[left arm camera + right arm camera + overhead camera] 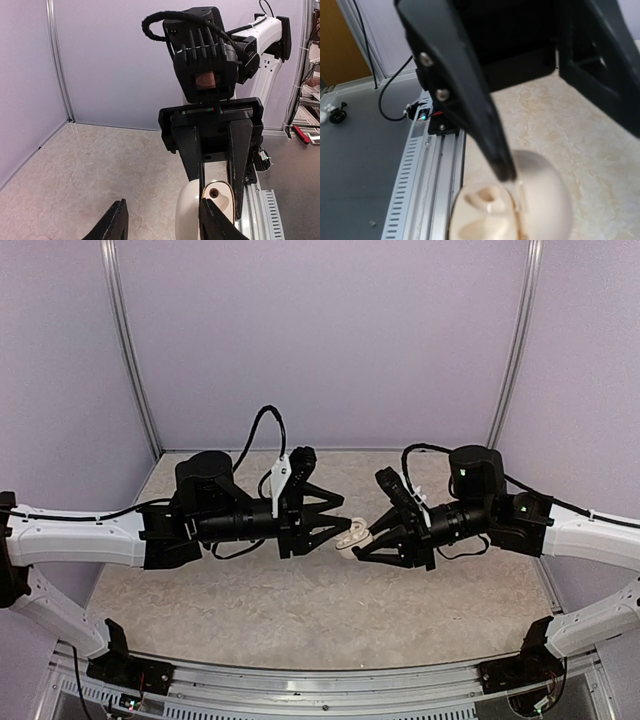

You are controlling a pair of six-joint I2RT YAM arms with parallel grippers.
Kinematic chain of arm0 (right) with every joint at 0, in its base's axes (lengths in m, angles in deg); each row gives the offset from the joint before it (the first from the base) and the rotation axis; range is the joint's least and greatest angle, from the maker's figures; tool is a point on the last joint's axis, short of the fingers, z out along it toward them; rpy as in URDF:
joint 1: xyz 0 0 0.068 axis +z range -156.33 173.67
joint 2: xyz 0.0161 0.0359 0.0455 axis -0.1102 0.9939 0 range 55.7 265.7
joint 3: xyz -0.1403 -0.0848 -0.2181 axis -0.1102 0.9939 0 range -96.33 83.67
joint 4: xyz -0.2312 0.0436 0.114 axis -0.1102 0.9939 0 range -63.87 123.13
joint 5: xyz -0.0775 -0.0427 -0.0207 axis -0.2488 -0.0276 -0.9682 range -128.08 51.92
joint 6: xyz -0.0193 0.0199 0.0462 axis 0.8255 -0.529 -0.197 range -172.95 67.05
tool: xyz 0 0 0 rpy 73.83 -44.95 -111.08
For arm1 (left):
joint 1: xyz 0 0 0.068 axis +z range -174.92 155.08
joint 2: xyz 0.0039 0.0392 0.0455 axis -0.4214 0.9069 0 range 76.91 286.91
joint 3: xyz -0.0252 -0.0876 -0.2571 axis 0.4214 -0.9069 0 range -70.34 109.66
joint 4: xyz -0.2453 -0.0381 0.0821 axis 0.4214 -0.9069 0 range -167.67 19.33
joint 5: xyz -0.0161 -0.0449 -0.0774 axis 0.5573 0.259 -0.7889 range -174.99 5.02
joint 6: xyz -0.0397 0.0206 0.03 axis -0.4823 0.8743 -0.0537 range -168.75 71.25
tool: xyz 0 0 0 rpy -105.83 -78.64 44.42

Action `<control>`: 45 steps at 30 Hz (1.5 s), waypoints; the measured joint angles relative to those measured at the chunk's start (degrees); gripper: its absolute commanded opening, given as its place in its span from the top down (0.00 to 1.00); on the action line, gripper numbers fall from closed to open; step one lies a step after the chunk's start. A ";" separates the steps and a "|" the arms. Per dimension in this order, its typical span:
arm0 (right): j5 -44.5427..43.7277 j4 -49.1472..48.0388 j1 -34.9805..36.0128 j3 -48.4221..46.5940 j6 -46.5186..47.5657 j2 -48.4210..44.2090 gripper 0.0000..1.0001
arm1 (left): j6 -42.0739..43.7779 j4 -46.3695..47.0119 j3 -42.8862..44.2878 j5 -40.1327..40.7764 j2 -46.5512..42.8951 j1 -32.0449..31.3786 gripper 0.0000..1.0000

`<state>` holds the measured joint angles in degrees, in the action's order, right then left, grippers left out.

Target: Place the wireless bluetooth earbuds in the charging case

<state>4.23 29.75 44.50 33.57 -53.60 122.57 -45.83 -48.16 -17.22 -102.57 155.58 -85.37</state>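
The white charging case [353, 534] hangs open in mid-air above the table, between my two grippers. In the left wrist view its lid [187, 215] and its base with one well [218, 192] stand side by side. My right gripper [362, 543] is shut on the base, one finger on each side [240, 160]. My left gripper [164, 201] is open, and its right fingertip [212, 220] rests at the seam between lid and base. The right wrist view shows the case [545, 195] close up, with that left finger [485, 135] on its hinge. No earbud shows clearly.
The beige table [300, 610] lies well below the case. A slotted metal rail [430, 170] runs along the table's near edge, also in the left wrist view [260, 210]. Lilac walls [320, 340] close off the back and sides. Small objects lie on the grey floor [332, 115].
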 measured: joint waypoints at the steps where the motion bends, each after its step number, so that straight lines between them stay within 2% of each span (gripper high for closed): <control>1: 0.04 0.02 0.09 0.00 0.31 0.00 1.00 | -0.09 -0.17 0.07 0.00 0.13 0.00 0.53; 7: 0.07 0.02 0.22 0.00 1.33 -0.04 1.00 | -0.59 -0.92 0.44 0.15 0.57 0.39 0.53; 14: -0.81 -0.02 0.24 0.04 1.11 -1.05 1.00 | -1.18 -1.11 0.48 0.59 0.42 1.22 0.39; 18: -2.29 -0.61 0.02 0.31 -0.37 -1.33 1.00 | -1.20 -1.14 0.17 0.70 -1.38 2.16 0.37; 24: -2.62 -1.64 -2.51 2.69 -3.17 -1.97 1.00 | -3.34 1.36 -2.47 2.16 -4.48 7.54 0.34; 28: -2.47 -2.89 -4.85 4.00 -4.46 -2.60 1.00 | -5.99 0.13 -2.64 5.29 -3.28 14.05 0.39; 34: -2.10 -3.41 -6.88 4.74 -5.07 -3.78 1.00 | -6.16 -10.25 8.50 9.05 9.79 21.40 0.43; 45: -1.07 -3.50 -8.61 5.90 -5.27 -4.85 1.00 | -4.04 -28.63 31.02 12.22 36.68 22.60 0.50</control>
<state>3.16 26.25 35.89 39.47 -58.86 117.72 -49.88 -76.80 13.79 -90.35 192.26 -62.77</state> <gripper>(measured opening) 0.231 0.516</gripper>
